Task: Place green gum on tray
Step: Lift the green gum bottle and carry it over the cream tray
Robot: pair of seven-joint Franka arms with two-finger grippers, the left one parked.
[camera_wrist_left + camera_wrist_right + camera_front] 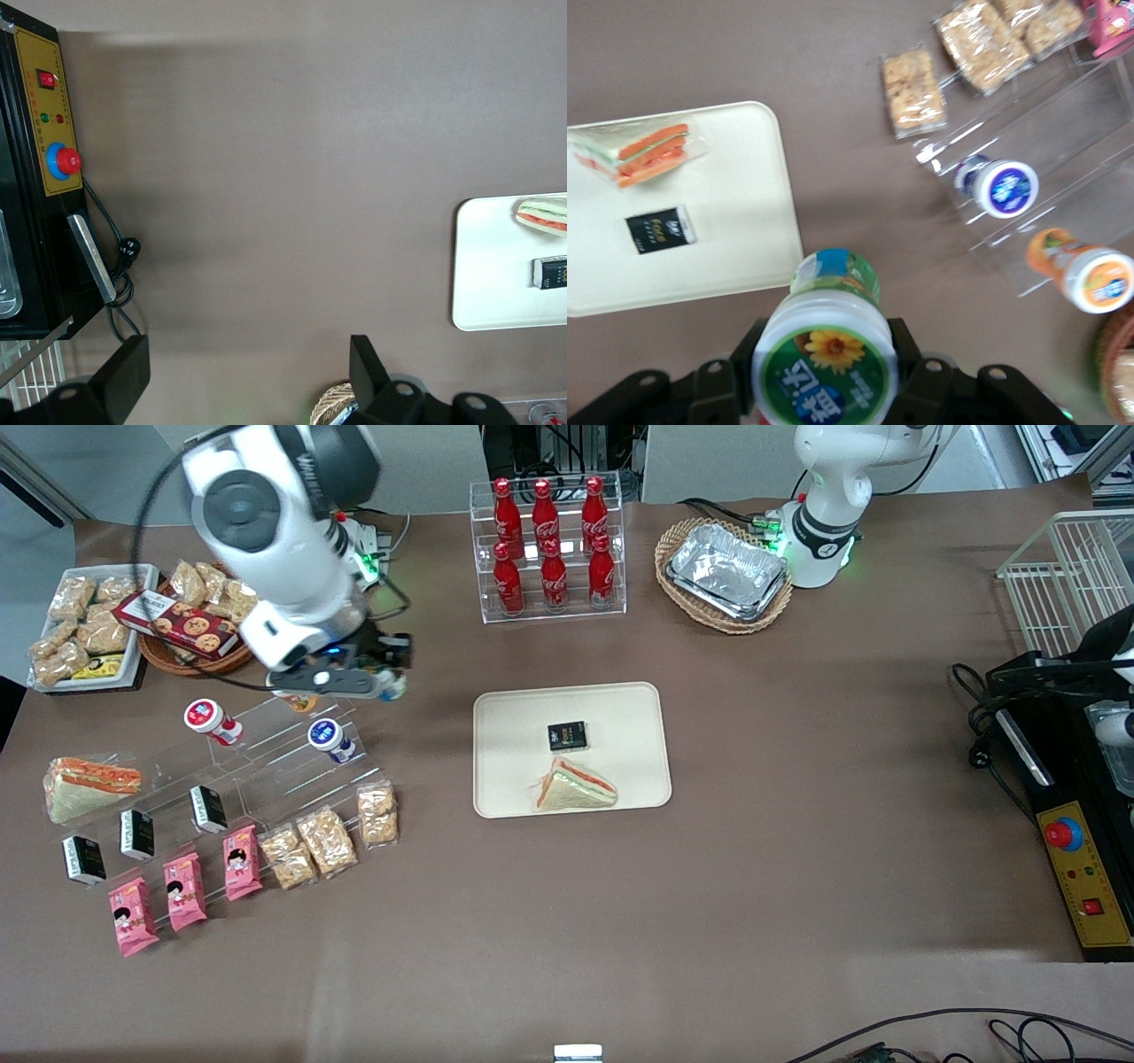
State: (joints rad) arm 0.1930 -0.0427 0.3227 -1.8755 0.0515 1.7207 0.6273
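Note:
My right gripper is shut on the green gum, a white bottle with a green-rimmed lid bearing a sunflower picture. The black fingers press on both sides of the bottle just under the lid. In the front view the gripper hangs above the table beside the top step of the clear display stand, and little of the bottle shows. The beige tray lies at the table's middle, toward the parked arm from the gripper. It also shows in the right wrist view and the left wrist view.
On the tray lie a sandwich and a black packet. The clear stepped stand holds a blue-lidded bottle, an orange-lidded bottle and a red-lidded one. A cola rack and a basket of foil trays stand farther back.

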